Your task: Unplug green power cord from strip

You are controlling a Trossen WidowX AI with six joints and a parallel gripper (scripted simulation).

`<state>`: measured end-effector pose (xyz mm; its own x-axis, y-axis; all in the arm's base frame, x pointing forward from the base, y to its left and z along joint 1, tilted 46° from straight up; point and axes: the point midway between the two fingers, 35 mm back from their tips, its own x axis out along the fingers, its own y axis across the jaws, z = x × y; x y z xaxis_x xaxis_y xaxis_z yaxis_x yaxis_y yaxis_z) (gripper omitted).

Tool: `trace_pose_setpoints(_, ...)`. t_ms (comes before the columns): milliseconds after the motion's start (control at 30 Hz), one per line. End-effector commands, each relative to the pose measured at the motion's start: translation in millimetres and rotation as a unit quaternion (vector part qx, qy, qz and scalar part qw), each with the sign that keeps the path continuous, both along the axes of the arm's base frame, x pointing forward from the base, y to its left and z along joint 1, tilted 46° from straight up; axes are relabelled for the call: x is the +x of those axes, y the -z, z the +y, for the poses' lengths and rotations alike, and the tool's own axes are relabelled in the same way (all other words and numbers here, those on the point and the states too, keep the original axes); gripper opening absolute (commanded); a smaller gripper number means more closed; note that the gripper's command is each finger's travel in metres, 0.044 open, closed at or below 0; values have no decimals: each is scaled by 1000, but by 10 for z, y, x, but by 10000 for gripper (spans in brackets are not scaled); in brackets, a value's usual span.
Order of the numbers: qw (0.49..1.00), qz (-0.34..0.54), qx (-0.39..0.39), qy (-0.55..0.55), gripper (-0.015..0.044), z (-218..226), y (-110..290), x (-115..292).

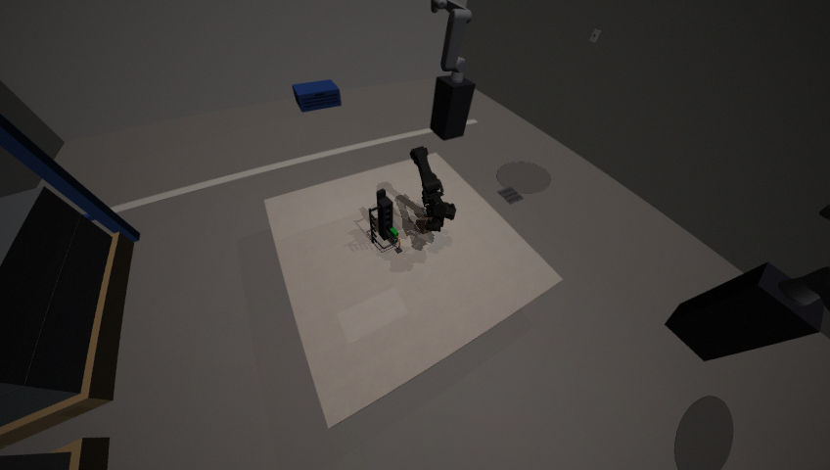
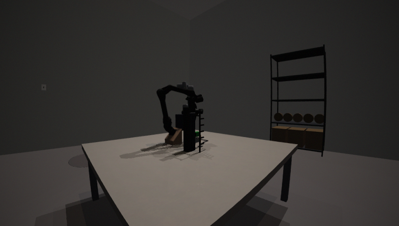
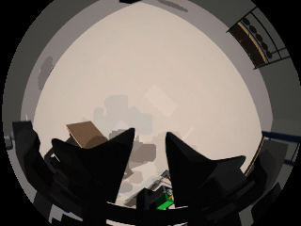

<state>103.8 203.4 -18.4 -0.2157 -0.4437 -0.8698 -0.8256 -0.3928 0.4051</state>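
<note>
Gripper [image 3: 150,151] partly closed, holding nothing, hovering above the bright green plug [image 3: 165,203] at the bottom centre of the wrist view, still seated beside the tall black power strip [image 1: 384,212]

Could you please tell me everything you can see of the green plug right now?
The plug is a small bright green block, low on the side of the tall black strip, close above the table. It looks seated there, though the views are too dark and small to be sure. In the wrist view it shows green below the gap of the pincer, whose fingers stand apart and do not touch it. Its cord cannot be made out.
</note>
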Motion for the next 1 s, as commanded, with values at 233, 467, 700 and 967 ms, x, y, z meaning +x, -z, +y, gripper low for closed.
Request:
trace_pose_setpoints(233, 963, -184, -157, 121, 160, -952, -68, 1517)
trace_pose_setpoints(467, 952, -205, -181, 134, 160, -1138, -99, 1685)
trace_pose_setpoints(700, 952, -205, -181, 134, 160, -1132, -95, 1667)
trace_pose_setpoints(967, 952, -205, -181, 134, 160, -1216, -180, 1689)
